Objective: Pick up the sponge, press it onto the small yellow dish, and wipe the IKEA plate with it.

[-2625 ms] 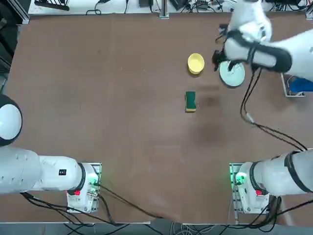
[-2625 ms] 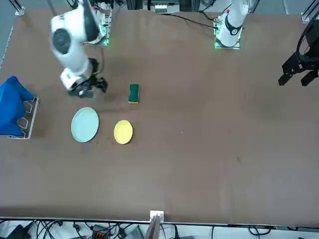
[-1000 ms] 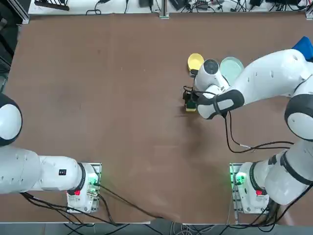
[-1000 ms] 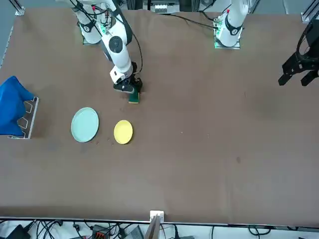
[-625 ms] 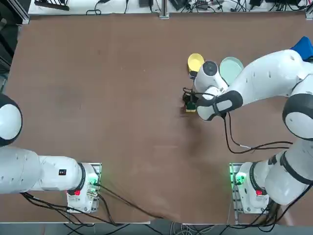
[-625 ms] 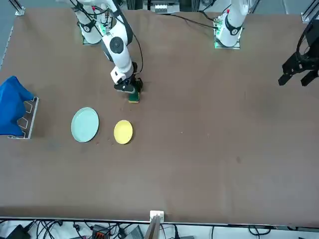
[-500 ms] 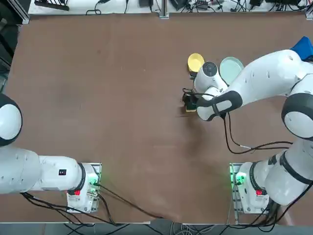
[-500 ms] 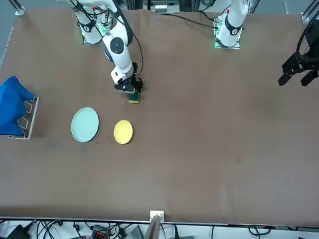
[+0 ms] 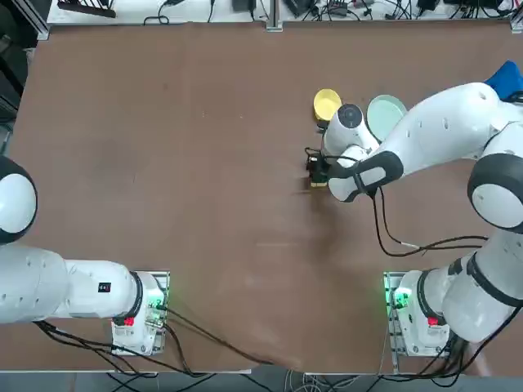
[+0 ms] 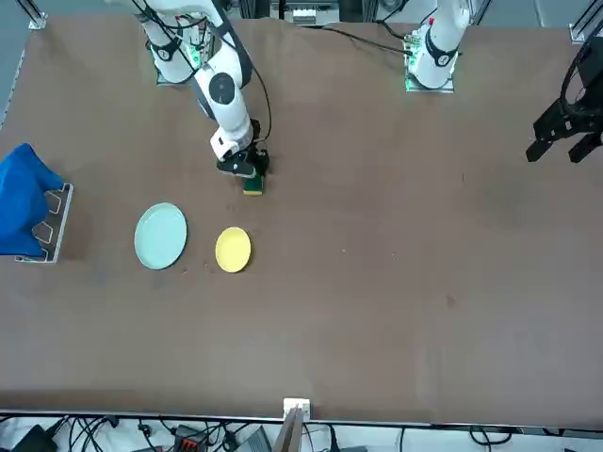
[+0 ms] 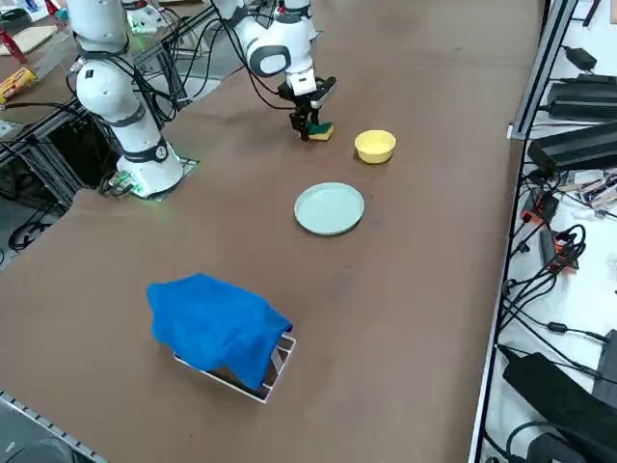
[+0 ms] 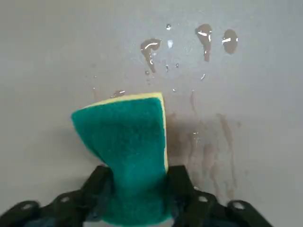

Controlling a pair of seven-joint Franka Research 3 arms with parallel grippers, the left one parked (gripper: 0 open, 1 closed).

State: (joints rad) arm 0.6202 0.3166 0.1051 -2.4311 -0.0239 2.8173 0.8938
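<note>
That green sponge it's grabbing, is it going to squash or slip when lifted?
Probably squashes: the sponge already pinches narrow between the right gripper fingers. Likely light, being small. Droplets on the table hint it's wet, but its rough top should resist slipping.

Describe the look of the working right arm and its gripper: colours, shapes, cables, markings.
The right arm is glossy white with rounded links and dark grey joint bands. A black cable loops from its wrist back to a base lit green with red parts. The right gripper has two black fingers.

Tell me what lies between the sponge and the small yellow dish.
Only bare brown table: the front view shows nothing between the sponge, pinched by the right gripper, and the small yellow dish.
</note>
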